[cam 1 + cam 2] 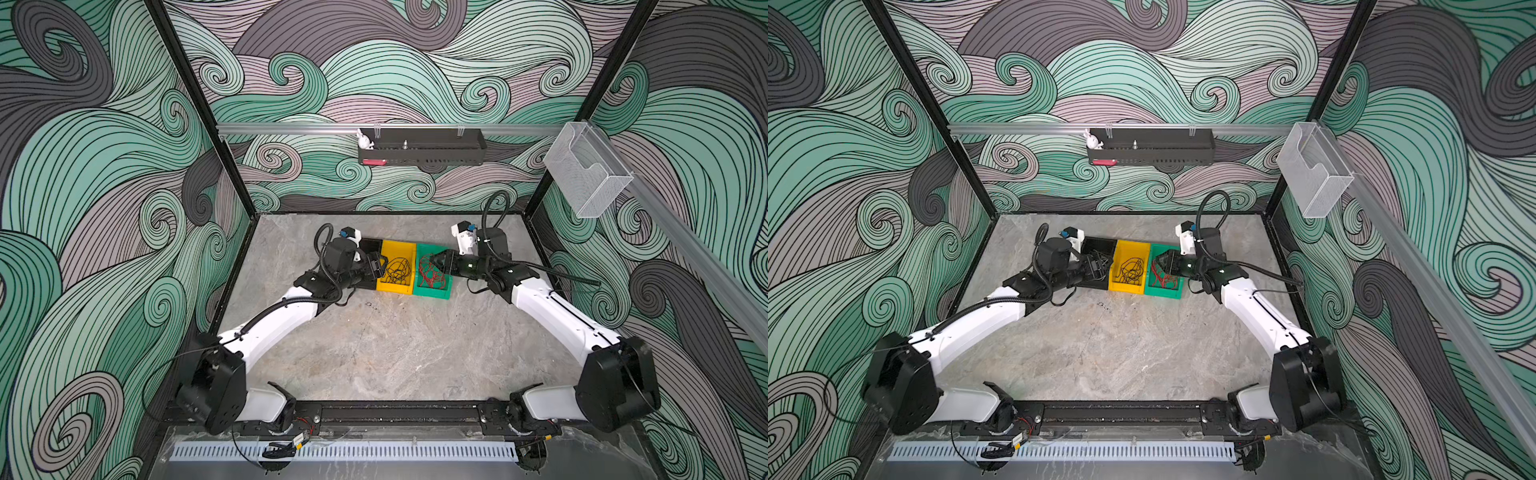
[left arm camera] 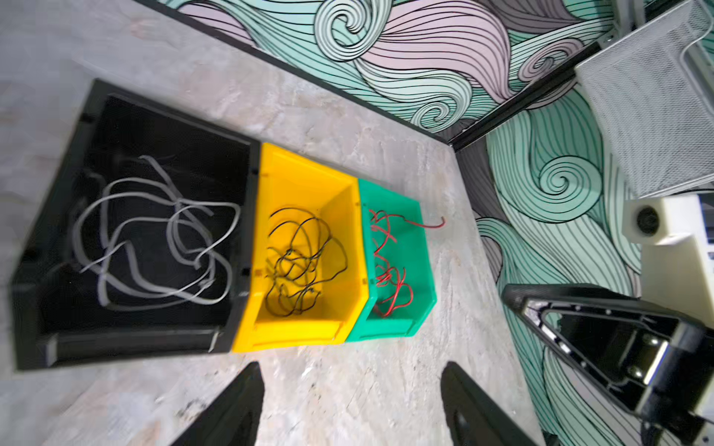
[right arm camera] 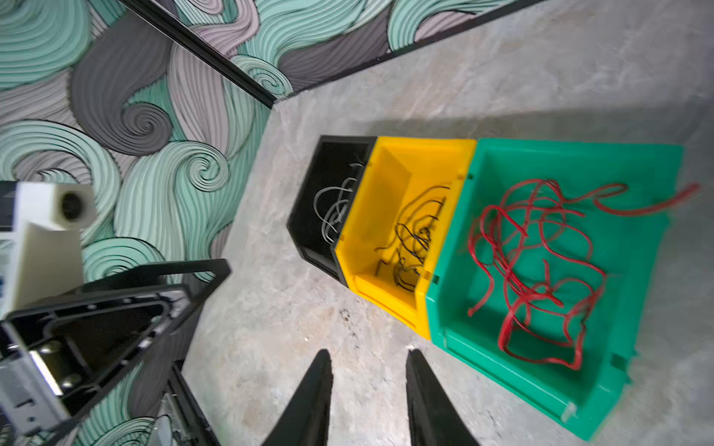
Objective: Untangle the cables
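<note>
Cables point(image 2: 289, 266) in black bin point(image 2: 127, 341), yellow bin point(image 2: 297, 328), green bin point(image 2: 382, 328); left pincer point(image 2: 352, 367), right pincer point(image 3: 368, 351) apart, empty.

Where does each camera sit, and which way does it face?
Top views: high above the arm bases, facing down toward the back wall; both arms with left gripper, right gripper.
Left wrist: left arm, looking down at black bin, yellow bin, green bin; own open fingertips, right gripper.
Right wrist: right arm, same bins from the green end; own fingertips, left gripper.
Shared: both wrist views show all bins and cables.
</note>
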Robot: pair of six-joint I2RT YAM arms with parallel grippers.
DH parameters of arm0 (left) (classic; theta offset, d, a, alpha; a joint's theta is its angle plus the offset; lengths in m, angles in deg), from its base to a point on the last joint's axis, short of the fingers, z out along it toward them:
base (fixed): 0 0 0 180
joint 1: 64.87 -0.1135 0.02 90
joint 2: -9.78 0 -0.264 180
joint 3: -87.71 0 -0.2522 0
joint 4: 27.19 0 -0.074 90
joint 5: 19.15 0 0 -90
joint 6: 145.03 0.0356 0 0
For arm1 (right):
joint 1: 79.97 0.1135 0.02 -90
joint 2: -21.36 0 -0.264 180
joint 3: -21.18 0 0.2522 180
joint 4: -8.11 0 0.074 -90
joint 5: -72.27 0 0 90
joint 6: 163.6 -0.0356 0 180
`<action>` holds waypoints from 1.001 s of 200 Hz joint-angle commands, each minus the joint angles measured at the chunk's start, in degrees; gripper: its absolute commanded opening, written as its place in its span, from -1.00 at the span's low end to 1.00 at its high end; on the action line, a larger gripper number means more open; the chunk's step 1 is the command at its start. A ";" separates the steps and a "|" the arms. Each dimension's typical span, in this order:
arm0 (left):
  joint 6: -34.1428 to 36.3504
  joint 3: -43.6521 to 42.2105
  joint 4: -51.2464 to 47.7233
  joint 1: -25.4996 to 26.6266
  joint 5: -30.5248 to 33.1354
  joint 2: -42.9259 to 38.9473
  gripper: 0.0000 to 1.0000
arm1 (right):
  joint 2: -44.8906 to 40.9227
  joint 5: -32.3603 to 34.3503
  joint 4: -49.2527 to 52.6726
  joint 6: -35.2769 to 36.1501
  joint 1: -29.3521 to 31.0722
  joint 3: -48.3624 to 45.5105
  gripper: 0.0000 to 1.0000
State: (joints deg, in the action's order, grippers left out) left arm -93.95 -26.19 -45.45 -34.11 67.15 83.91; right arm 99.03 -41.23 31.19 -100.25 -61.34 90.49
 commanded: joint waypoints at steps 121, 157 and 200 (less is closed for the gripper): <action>19.28 -25.34 6.30 -12.66 40.77 -22.82 0.83 | -15.90 52.24 -8.46 7.18 -4.78 -22.40 0.99; 24.79 -25.04 12.99 -17.91 40.71 -15.76 0.88 | -13.60 58.06 -16.39 12.25 -6.05 -25.08 0.99; 31.61 -27.47 27.28 -22.36 37.27 -6.05 0.88 | -8.07 58.52 -28.16 14.98 -9.30 -28.09 0.99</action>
State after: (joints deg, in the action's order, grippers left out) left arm -67.59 -52.79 -29.73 -53.89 105.42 74.03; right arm 88.60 14.85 11.94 -87.60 -68.53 64.61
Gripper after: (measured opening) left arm 0.938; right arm 0.995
